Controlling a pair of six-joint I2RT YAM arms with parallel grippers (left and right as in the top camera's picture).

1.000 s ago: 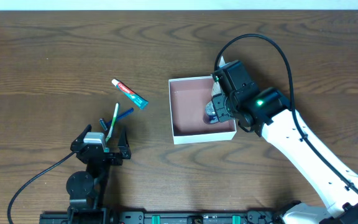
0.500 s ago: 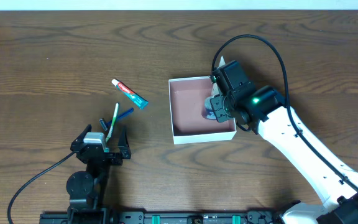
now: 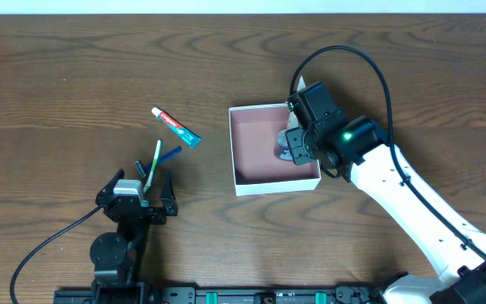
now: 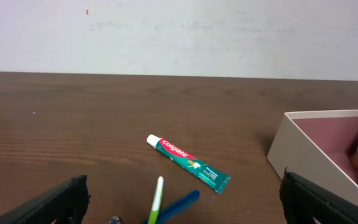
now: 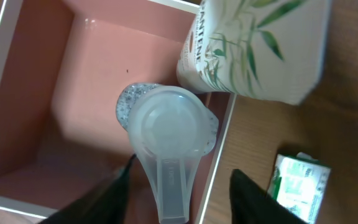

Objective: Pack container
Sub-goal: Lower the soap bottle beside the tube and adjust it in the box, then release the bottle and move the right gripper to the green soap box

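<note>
The container (image 3: 251, 143) is a square white box with a pinkish inside, right of the table's middle; its wall (image 4: 291, 140) shows in the left wrist view and its floor (image 5: 73, 93) in the right wrist view. My right gripper (image 3: 290, 145) hangs over its right part. There a bottle with a clear top stands on the floor between the jaws of the right gripper (image 5: 182, 169), which stand open with a gap on the right side. My left gripper (image 3: 140, 184) rests open near the front left, and nothing lies between the jaws of the left gripper (image 4: 185, 202).
A toothpaste tube (image 3: 176, 127) (image 4: 188, 163), a green-white toothbrush (image 3: 153, 163) (image 4: 156, 199) and a blue stick (image 3: 170, 154) (image 4: 179, 204) lie on the table left of the container. A white leaf-printed bottle (image 5: 253, 43) and a green-white packet (image 5: 300, 183) lie by the container's right rim.
My right gripper has opened a little over the container. The left arm and the loose items have not moved.
</note>
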